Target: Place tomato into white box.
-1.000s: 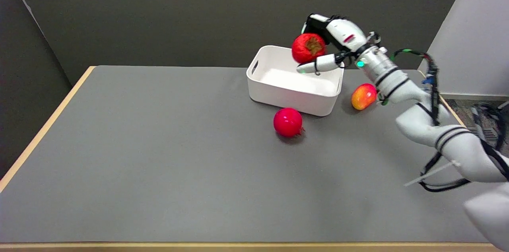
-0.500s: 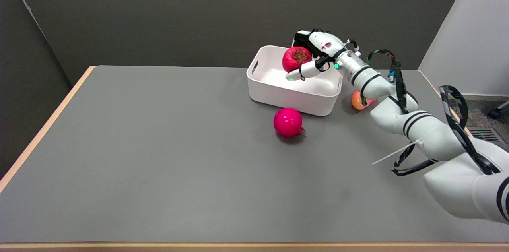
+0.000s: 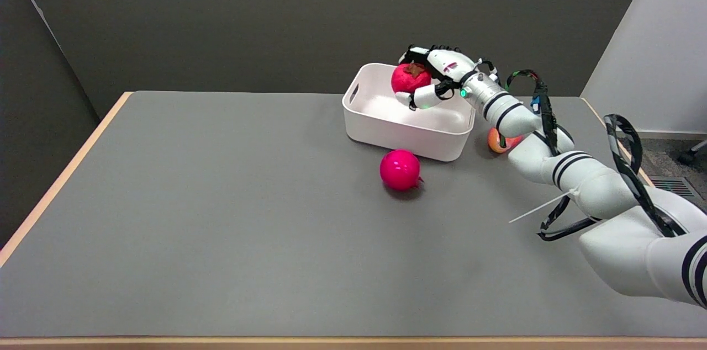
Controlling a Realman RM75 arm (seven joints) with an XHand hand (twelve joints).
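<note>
My right hand [image 3: 433,74] holds the red tomato [image 3: 409,79], fingers curved over its top and thumb beneath it. The tomato, with a brown stem patch facing up, hangs over the far middle part of the white box [image 3: 386,132], about level with the rim. The box is open-topped, with a handle slot in its left wall, and stands at the back of the grey table. Its floor shows nothing else in it.
A glossy pink-red round fruit [image 3: 400,169] lies on the table just in front of the box. An orange-red fruit [image 3: 500,142] sits to the right of the box, partly hidden behind my forearm [image 3: 552,162]. Grey table top [image 3: 221,217] spreads left and toward the near edge.
My right hand has carried the tomato down and to the left, from above the box to low over its inside. The other fruits and the box have not moved.
</note>
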